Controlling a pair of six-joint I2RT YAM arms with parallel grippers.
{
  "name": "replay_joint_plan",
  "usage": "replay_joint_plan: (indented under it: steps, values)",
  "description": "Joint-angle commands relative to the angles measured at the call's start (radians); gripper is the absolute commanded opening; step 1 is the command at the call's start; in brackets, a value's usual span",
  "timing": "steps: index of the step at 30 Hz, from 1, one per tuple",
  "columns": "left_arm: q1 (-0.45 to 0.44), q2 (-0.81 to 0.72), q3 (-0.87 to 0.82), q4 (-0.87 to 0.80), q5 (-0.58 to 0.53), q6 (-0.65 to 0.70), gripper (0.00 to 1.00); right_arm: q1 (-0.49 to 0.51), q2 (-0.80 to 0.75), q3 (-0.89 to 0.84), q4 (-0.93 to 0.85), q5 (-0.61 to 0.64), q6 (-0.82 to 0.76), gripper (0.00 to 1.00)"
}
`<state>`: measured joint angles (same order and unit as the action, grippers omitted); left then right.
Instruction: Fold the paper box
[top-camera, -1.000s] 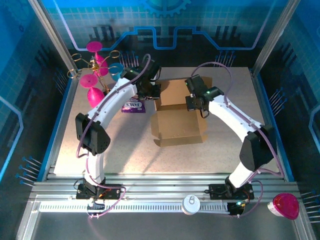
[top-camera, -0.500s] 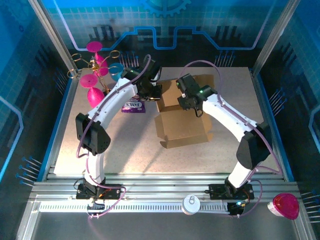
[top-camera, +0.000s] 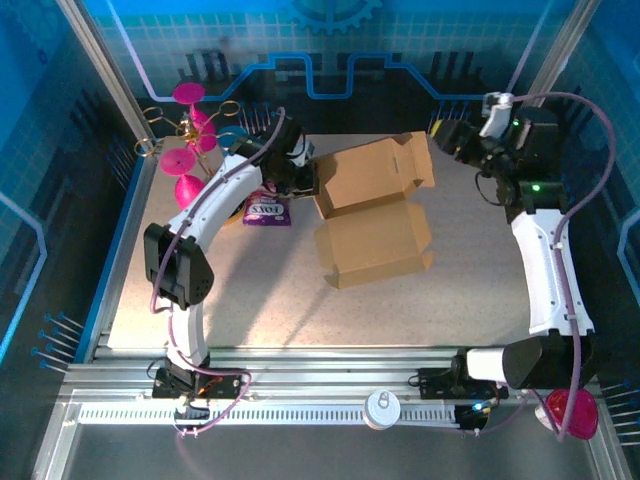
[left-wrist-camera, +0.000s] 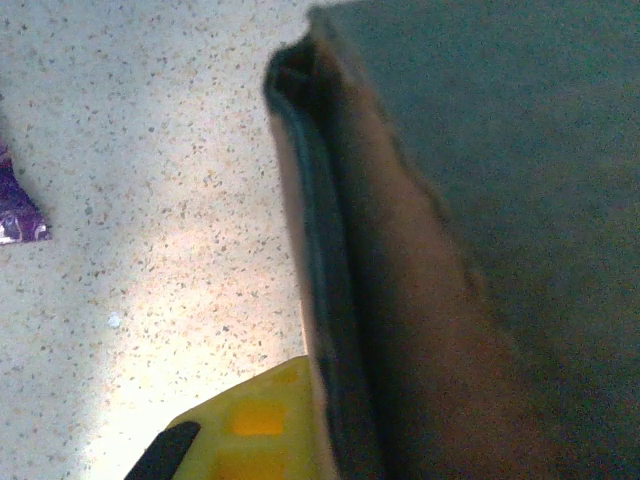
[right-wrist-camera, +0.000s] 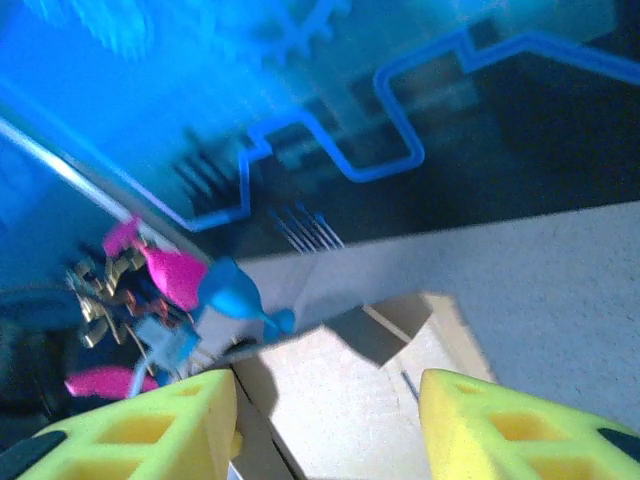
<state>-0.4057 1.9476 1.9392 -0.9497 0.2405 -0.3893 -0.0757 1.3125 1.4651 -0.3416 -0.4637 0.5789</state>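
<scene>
The box (top-camera: 375, 215) is kept pinched by the left gripper (top-camera: 303, 178) as the right gripper (right-wrist-camera: 330, 400), fingers parted, is drawn clear.

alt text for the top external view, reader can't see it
A brown paper box lies open on the table, its far panel tilted up; the left gripper pinches its far-left edge. The right gripper hangs open beyond the box's far-right corner, touching nothing, and a purple snack packet lies left of the box.
</scene>
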Motion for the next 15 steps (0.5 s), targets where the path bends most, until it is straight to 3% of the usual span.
replay_joint_plan:
  steps: [1, 7, 11, 15]
  values:
    - [0.015, -0.060, -0.023, 0.057, 0.106, 0.074, 0.00, -0.077, 0.026, -0.100, 0.255, -0.136, 0.282, 0.50]
    - [0.080, -0.127, -0.141, 0.172, 0.308, 0.144, 0.00, -0.149, 0.169, -0.144, 0.618, -0.352, 0.483, 0.40]
    - [0.126, -0.138, -0.164, 0.166, 0.371, 0.204, 0.00, -0.129, 0.247, -0.138, 0.841, -0.507, 0.585, 0.36]
    - [0.168, -0.144, -0.196, 0.191, 0.437, 0.224, 0.00, -0.084, 0.285, -0.182, 1.061, -0.583, 0.723, 0.35]
